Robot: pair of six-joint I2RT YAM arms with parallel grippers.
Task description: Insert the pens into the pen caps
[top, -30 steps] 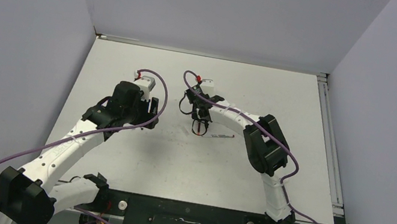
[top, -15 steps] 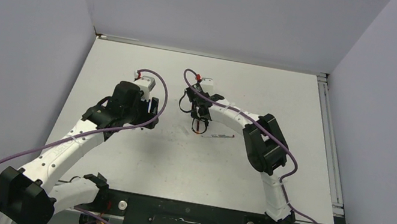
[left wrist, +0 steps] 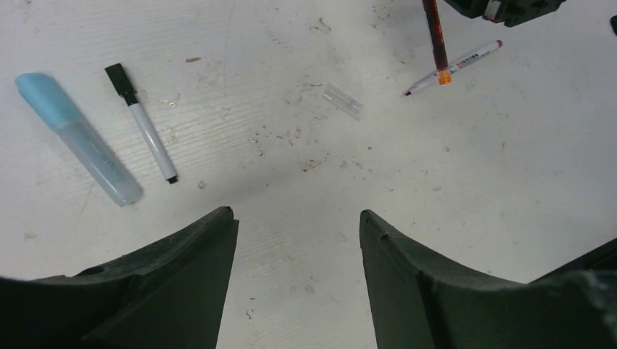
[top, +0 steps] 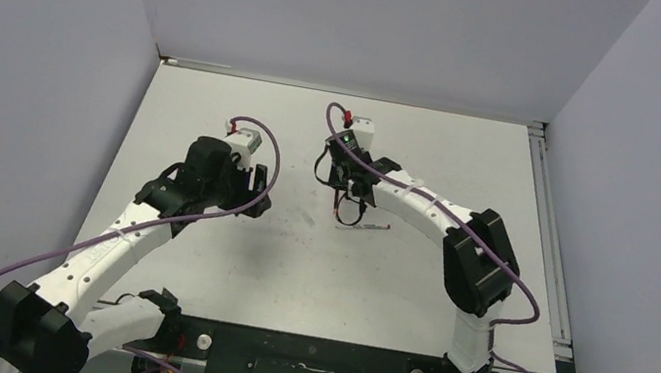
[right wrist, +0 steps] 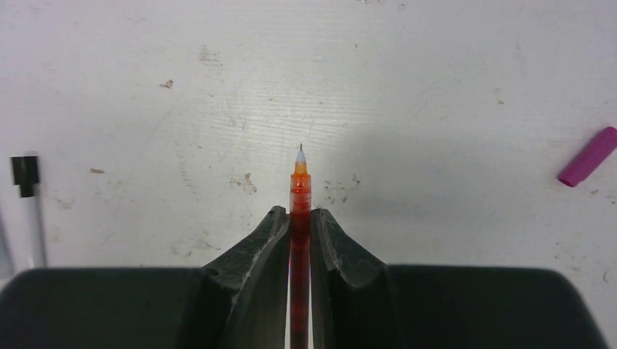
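Note:
My right gripper (right wrist: 298,212) is shut on the red pen (right wrist: 299,185). The pen's orange tip points down at the table and sticks out past the fingertips. From the left wrist view the same red pen (left wrist: 435,33) hangs just above a white pen with a magenta end (left wrist: 457,65). A small clear pen cap (left wrist: 343,100) lies near them. My left gripper (left wrist: 298,214) is open over bare table. Farther off lie a white pen with a black end (left wrist: 143,125) and a thick light-blue tube (left wrist: 76,138). In the top view both grippers, left (top: 256,192) and right (top: 343,207), hang mid-table.
A magenta cap (right wrist: 588,166) lies on the table to the right of the red pen's tip. The white pen (top: 366,225) lies just right of my right gripper. Grey walls enclose the table, and a metal rail (top: 550,244) runs along its right edge.
My right gripper stayed shut on the red pen, and the arm rose with the pen in it. The left arm barely moved.

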